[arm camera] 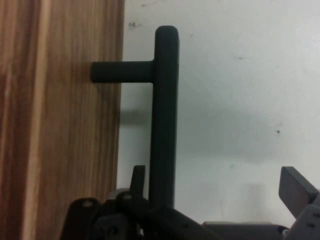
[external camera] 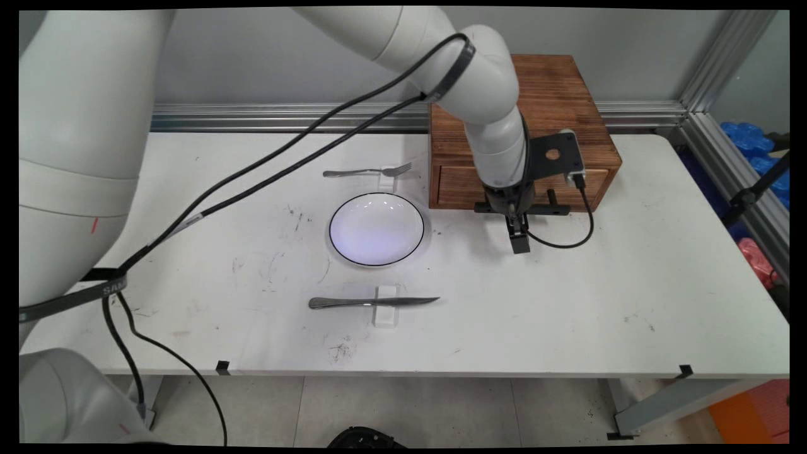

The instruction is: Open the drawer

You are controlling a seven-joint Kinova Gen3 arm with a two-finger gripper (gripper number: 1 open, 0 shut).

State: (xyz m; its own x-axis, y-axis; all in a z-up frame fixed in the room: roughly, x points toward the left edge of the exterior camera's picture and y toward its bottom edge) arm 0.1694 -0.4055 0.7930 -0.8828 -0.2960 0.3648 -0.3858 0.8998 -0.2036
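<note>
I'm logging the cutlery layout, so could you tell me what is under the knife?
The knife lies across a small white rest on the white table. The strip of the rest directly beneath the blade is covered.

Even, bright overhead light on the white desk [external camera: 567, 302], soft short shadows beneath the arm, main view bowed at its edges, hand view soft, handle [arm camera: 165, 115] casting a faint grey shadow

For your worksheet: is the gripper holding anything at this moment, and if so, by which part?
Nothing is held. The gripper is open at the wooden drawer box's black handle, one finger behind the bar, the other well clear.
</note>
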